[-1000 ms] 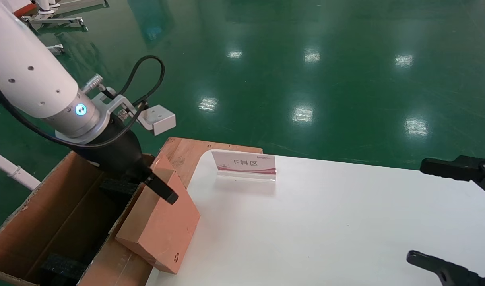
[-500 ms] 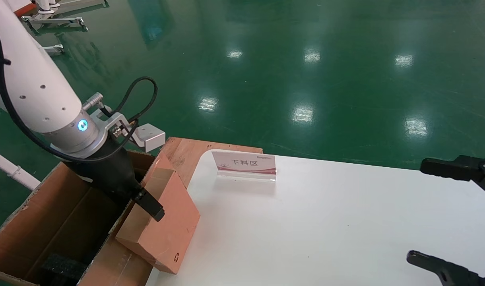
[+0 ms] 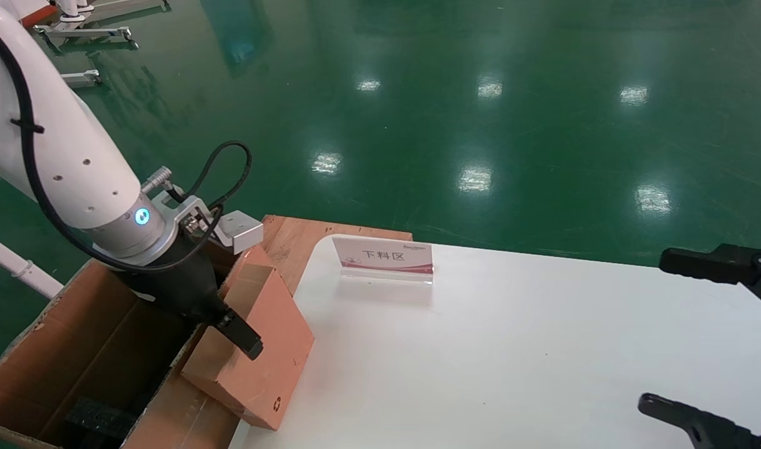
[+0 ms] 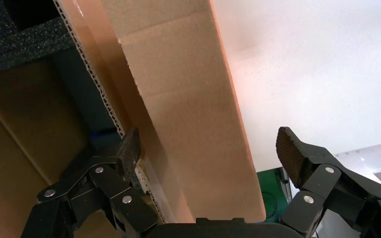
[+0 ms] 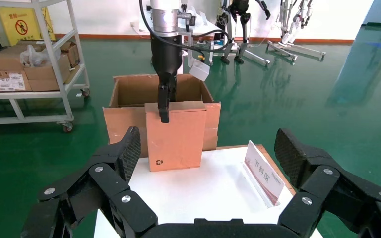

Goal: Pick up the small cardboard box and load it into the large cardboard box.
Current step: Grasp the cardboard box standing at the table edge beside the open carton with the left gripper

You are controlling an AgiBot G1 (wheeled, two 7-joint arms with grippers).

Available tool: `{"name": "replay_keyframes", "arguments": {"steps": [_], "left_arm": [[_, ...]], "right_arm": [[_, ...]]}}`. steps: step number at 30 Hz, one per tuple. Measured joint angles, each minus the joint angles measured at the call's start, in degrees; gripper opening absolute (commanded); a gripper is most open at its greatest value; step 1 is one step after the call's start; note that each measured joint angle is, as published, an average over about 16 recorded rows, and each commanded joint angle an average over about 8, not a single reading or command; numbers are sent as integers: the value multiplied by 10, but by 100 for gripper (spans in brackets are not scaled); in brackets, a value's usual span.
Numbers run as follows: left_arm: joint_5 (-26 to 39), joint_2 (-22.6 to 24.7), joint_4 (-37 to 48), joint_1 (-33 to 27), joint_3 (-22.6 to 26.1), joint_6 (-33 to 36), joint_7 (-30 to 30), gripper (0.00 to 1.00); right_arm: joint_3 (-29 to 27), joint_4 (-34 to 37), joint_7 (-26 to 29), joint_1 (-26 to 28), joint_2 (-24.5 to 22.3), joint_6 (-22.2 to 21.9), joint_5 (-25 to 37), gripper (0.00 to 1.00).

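The small cardboard box (image 3: 262,349) stands tilted at the white table's left edge, leaning on the flap of the large cardboard box (image 3: 62,349). Its recycling mark faces the table. My left gripper (image 3: 227,327) is open and straddles the small box's upper edge. One finger (image 3: 243,335) lies over the table-side face; the other is hidden on the large box's side. In the left wrist view the small box (image 4: 193,114) fills the gap of my left gripper (image 4: 208,148), and the right pad (image 4: 290,148) stands clear of it. My right gripper (image 3: 652,329) is open and parked at the table's right.
A sign stand (image 3: 383,257) sits at the back of the white table (image 3: 511,349). A wooden board (image 3: 299,234) lies behind the boxes. Black foam blocks (image 3: 100,415) lie inside the large box. Green floor surrounds the table. The right wrist view shows the small box (image 5: 176,136) and the sign (image 5: 263,171).
My left gripper has moved down and toward the front along the small box, its visible finger now lower on the table-side face. The small box and right arm have not moved.
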State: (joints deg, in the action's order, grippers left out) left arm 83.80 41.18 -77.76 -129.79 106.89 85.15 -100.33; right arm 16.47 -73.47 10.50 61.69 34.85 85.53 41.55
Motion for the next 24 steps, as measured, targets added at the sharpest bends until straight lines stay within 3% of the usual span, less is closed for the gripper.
{"name": "replay_keyframes", "arguments": {"steps": [8,9,10,16,17,18,24], "left_arm": [[0,-3,0,6,3,-11,2,100],[-1,-3,0,6,4,-11,2,87],[-1,-3,0,6,4,-12,2,75],[-1,-3,0,7,3,-12,3,0],[-1,-3,0,7,3,-12,2,0],[-1,-3,0,7,3,-12,2,0],[0,-3,0,6,2,-10,2,0]], "right_arm": [[0,0,0,0,0,0,0,100],[0,0,0,0,0,0,0,100],[0,0,0,0,0,0,0,91],[0,0,0,0,0,0,0,17],[0,0,0,0,0,0,0,4],[0,0,0,0,0,0,0,0],[0,0,0,0,0,0,0,0]]}}
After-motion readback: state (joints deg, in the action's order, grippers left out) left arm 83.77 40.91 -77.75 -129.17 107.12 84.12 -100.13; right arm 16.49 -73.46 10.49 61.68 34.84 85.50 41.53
